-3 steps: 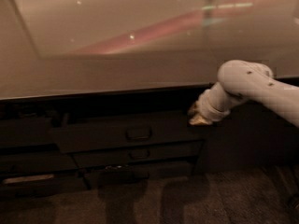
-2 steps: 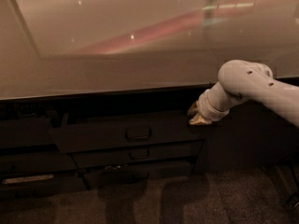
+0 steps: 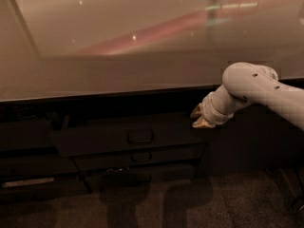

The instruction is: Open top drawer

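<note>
**Robot gripper at the upper right corner of a dark top drawer**

A dim view of a long counter with a glossy, pale brown countertop (image 3: pixel 142 56) that fills the upper half of the frame and carries pink and white reflections. Below it, in the centre of the frame, sits a stack of dark drawer fronts.

The top drawer (image 3: pixel 99 139) is the widest front, a flat dark panel running from centre left to just right of centre. It has a small curved handle (image 3: pixel 140 137) in its middle. Its front looks set slightly forward of the two slimmer drawers (image 3: pixel 166 155) under it, though the darkness makes this hard to confirm.

A white robot arm (image 3: pixel 256 87) reaches in from the right edge of the frame, angled down and to the left. Its gripper (image 3: pixel 200 118), with pale tan tips, sits at the upper right corner of the top drawer's front, at or just above its top edge. It is well to the right of the handle. The gripper is closed, but it cannot be told whether it actually grips the drawer's edge or only rests beside it.

Dark carpet (image 3: pixel 190 203) covers the bottom of the frame.
</note>
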`<state>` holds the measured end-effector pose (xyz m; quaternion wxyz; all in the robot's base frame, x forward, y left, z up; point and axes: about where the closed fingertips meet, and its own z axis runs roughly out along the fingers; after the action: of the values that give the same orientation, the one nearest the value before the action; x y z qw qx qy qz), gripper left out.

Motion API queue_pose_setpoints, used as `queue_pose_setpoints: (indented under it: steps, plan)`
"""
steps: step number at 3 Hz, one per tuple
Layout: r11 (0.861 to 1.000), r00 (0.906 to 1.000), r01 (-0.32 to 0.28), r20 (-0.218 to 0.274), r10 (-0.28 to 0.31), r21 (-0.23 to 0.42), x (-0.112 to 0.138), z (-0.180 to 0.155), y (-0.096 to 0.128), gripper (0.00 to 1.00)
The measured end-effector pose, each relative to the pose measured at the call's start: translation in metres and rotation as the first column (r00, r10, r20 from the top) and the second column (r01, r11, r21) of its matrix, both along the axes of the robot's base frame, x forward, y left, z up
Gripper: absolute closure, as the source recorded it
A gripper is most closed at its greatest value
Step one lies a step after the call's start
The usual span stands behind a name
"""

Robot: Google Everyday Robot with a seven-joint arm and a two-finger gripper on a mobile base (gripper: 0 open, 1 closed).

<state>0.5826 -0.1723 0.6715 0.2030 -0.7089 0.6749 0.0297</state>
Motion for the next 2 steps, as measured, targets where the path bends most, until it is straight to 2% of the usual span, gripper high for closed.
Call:
queue_pose_setpoints:
  steps: [2]
  plan:
    - [1.000,1.0000,-0.006,0.000,0.006,0.004,-0.0072,-0.0008,0.0006,1.00]
